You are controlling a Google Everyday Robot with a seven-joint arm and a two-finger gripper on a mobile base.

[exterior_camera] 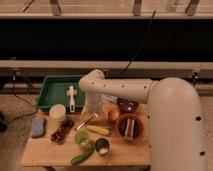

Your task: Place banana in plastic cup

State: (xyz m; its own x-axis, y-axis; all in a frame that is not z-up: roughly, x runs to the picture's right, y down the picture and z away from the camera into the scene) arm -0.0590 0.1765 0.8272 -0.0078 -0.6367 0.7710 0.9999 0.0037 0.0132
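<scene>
Farthest left of the plastic cup [82,139] lies the blue sponge [37,126]. Just behind the cup and slightly to its right, the gripper [92,118] hangs over the table with fingers apart, empty. The banana [98,130] lies just right of the cup.

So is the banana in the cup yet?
Out: banana lies on the table beside the cup; open gripper hovers close by.
</scene>
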